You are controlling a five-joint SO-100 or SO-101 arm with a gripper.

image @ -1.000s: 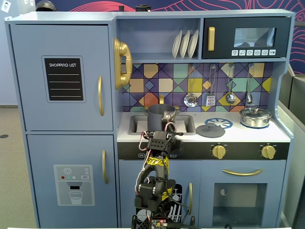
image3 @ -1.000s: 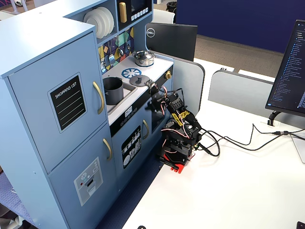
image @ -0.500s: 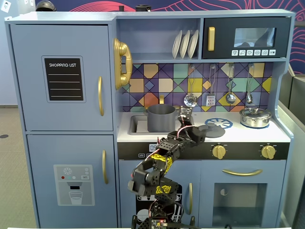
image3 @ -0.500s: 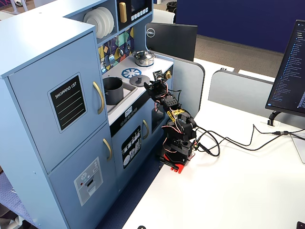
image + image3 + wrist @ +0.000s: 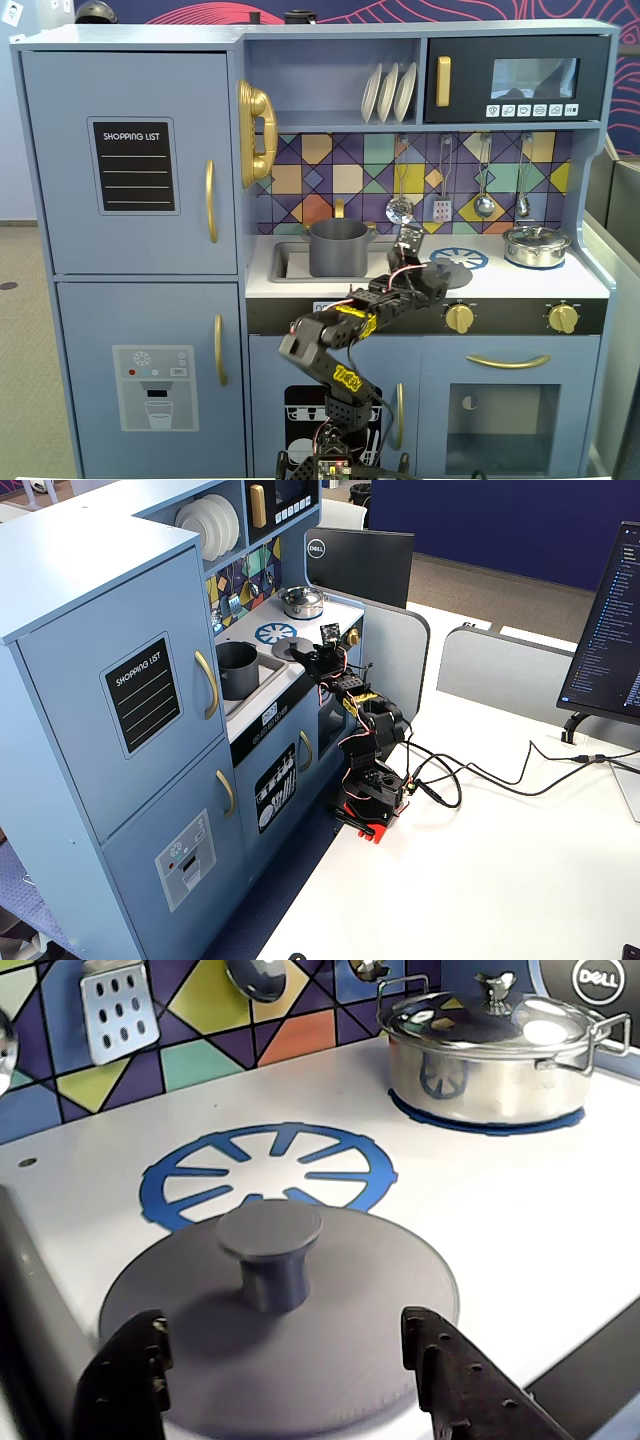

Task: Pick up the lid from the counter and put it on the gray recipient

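On counter (image 5: 520, 1220): jaws spread wide astride lid (image 5: 280, 1320), seemingly not touching.

The arm is folded up from its base and reaches forward and to the right in a fixed view, with the wrist held about level at the end. The gripper (image 5: 285, 1380) is spread wide open in the wrist view, one dark finger (image 5: 125, 1380) low on the left, the other finger (image 5: 455, 1375) low on the right, both tips pointing up into frame.

Lid (image 5: 300, 1310) on counter (image 5: 520, 1210), before burner ring (image 5: 268, 1170).
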